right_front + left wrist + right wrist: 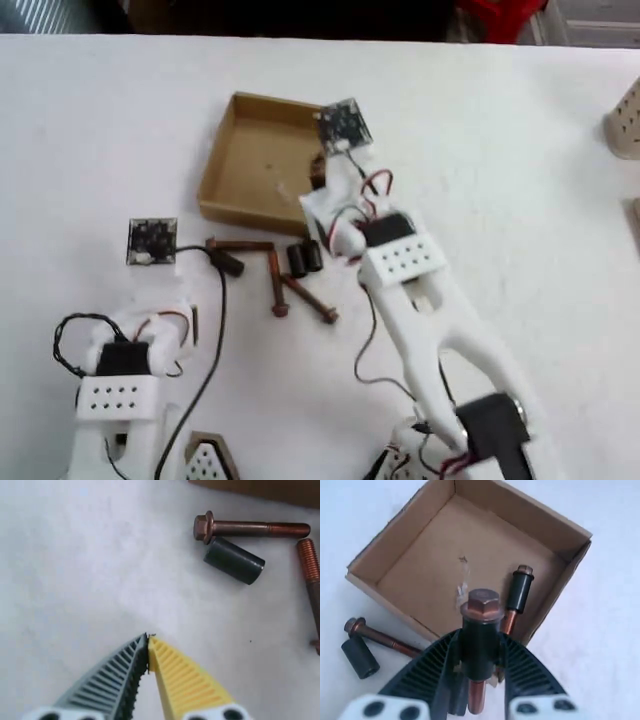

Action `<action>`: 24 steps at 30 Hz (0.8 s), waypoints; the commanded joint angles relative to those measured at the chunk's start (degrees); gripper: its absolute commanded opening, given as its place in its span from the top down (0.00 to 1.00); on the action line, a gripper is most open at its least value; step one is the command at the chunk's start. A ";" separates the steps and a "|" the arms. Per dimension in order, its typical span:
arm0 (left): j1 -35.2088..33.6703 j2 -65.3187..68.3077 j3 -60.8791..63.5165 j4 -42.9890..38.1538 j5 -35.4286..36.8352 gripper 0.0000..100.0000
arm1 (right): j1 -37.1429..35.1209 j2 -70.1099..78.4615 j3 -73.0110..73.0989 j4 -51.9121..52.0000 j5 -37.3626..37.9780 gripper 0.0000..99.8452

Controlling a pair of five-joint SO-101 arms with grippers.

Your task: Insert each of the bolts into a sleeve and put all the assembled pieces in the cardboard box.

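Note:
My right gripper point(479, 677) is shut on a copper bolt in a black sleeve point(480, 630), held upright above the near wall of the cardboard box point(529, 516). One assembled bolt and sleeve point(518, 596) lies inside the box by its side wall. In the high view this gripper point(318, 192) hangs at the box's point(225, 212) right front corner. My left gripper point(148, 641) is shut and holds nothing, low over bare table. Ahead of it lie a loose bolt point(250, 528), a black sleeve point(234, 560) and a second bolt point(310, 577).
In front of the box lie three loose bolts point(240, 245) point(275, 285) point(310, 298), one sleeve point(232, 265) and a pair of sleeves point(305, 258). A black cable point(215, 330) runs across the table beside the left arm point(115, 390). A beige object point(625, 120) stands at the far right.

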 commanded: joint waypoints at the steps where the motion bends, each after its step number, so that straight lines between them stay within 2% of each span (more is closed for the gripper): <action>1: 0.92 0.13 -0.88 0.44 -0.53 0.98 | 0.13 4.53 -11.78 0.66 0.62 0.98; 14: 1.01 0.22 -0.97 0.53 -0.53 0.98 | 0.13 27.47 -30.07 2.59 0.97 0.98; 20: 2.24 0.40 -1.49 1.76 -0.70 0.98 | 0.04 31.78 -31.47 2.59 0.62 0.82; 24: 2.24 7.25 -4.48 1.23 -2.20 0.98 | 0.04 31.87 -31.56 2.51 0.53 0.82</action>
